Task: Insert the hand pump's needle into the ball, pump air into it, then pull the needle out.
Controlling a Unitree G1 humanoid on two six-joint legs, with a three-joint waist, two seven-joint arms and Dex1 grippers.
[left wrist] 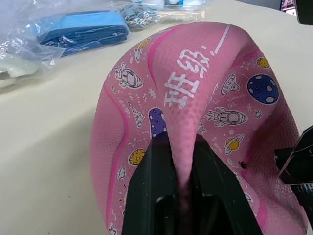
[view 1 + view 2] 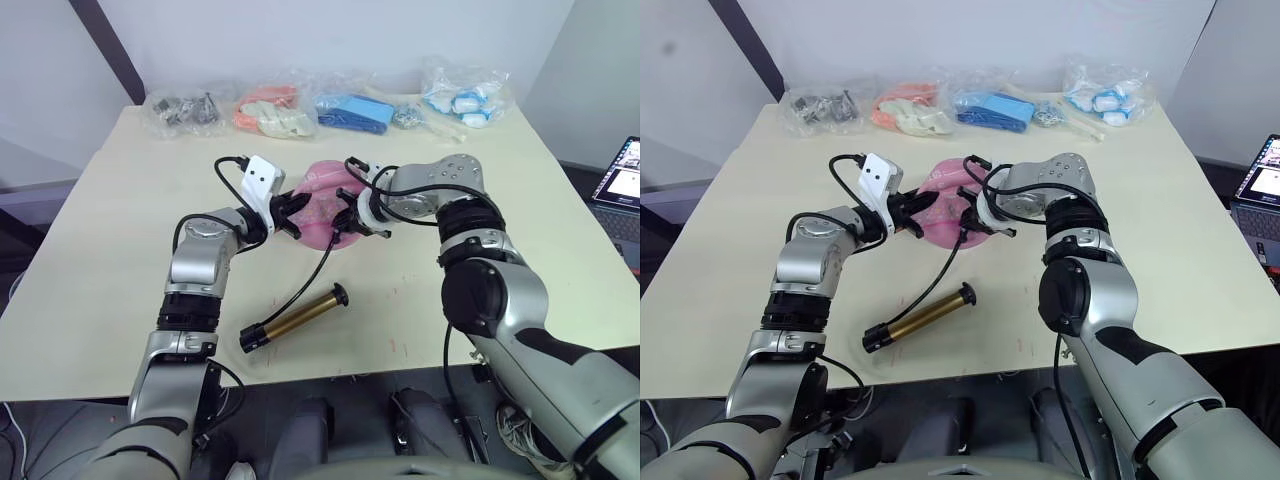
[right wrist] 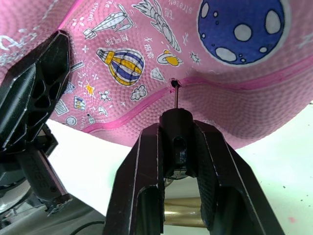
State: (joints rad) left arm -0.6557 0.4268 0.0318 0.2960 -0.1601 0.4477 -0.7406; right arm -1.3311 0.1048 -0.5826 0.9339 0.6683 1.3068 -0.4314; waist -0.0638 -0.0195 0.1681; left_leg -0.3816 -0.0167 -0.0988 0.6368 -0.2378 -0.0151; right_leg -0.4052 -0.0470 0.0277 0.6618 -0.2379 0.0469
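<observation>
Worktop: cream surface (image 2: 120, 250) against a white wall, a laptop (image 2: 622, 190) off the robot's right edge
Far edge: four clear bags in a row, holding dark metal parts (image 2: 185, 110), peach pieces (image 2: 272, 110), blue fabric (image 2: 352, 112) and white-and-blue items (image 2: 465, 97)
Ball: pink ball (image 2: 325, 205), deflated and caved in, lies mid-worktop between the two grippers; cartoon rockets, planets and white writing on its skin
Left gripper: left gripper (image 1: 180, 161) is clamped on a raised fold of the ball, one black finger on each side of the pinched rubber
Right gripper: right gripper (image 3: 178, 142) is closed around the black fitting of the needle (image 3: 175, 98), held just beside the ball
Needle: thin pin points at the small valve hole on a seam line, its tip at the hole's mouth; how deep it sits cannot be told
Hand pump: bronze hand pump (image 2: 297, 318) lies flat on the worktop nearer the robot, apart from the ball, untouched by either gripper
Hose: black hose (image 2: 312, 275) runs from the pump up toward the right gripper
</observation>
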